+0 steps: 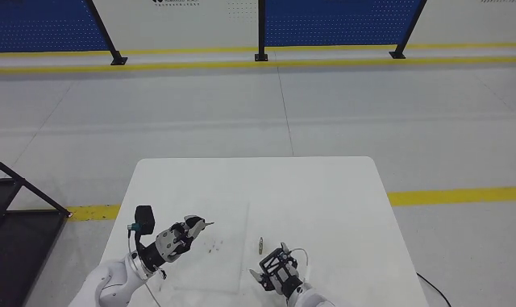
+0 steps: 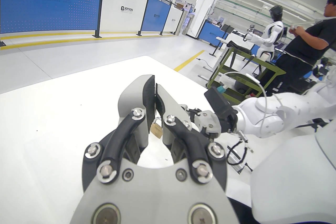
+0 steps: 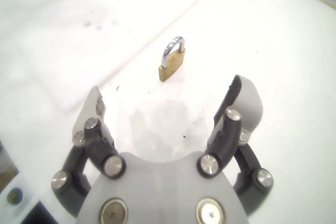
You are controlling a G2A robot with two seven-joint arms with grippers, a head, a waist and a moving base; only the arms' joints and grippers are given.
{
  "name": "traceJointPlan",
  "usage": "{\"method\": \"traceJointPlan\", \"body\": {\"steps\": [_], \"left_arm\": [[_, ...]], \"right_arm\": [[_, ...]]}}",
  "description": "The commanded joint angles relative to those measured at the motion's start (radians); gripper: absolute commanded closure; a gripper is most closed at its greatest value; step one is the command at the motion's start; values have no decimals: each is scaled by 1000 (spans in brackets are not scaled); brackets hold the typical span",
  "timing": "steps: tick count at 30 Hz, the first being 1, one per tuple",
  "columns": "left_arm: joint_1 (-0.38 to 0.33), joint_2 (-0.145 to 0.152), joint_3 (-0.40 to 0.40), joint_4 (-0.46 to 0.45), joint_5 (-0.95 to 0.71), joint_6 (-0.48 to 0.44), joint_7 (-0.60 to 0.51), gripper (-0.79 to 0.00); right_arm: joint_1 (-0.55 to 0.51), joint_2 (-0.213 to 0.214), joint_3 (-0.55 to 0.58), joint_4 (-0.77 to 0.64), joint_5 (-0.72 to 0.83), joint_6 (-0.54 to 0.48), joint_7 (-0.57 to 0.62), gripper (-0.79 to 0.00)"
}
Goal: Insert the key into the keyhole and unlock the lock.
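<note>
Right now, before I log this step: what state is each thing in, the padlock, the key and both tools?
padlock, standing on the table, shackle shut, no key in it.
key, pinched in the left tool, tip sticking out, clear of the padlock.
left tool, shut on the key.
right tool, open, empty, short of the padlock.

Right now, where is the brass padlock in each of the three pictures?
Top view: brass padlock on the white table, before the right gripper.
Left wrist view: padlock glimpsed beyond the shut left gripper.
Right wrist view: padlock ahead of the open right gripper.
Shared landmark: the right gripper.
</note>
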Motion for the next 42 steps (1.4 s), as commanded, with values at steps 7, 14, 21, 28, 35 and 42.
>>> {"method": "traceJointPlan", "body": {"steps": [7,14,21,28,35,42], "left_arm": [[0,0,0,0,0,0,0,0],[0,0,0,0,0,0,0,0],[0,0,0,0,0,0,0,0],[0,0,0,0,0,0,0,0],[0,0,0,0,0,0,0,0],[0,0,0,0,0,0,0,0]], "right_arm": [[73,-28,-44,71,42,57,-14,-573],[109,-43,-65,112,76,70,-9,-372],[138,-58,-83,143,88,98,-10,-323],[156,-73,-98,172,106,131,-21,-166],[158,-76,-92,180,123,122,-39,0],[105,-54,-4,56,192,43,-134,0]]}}
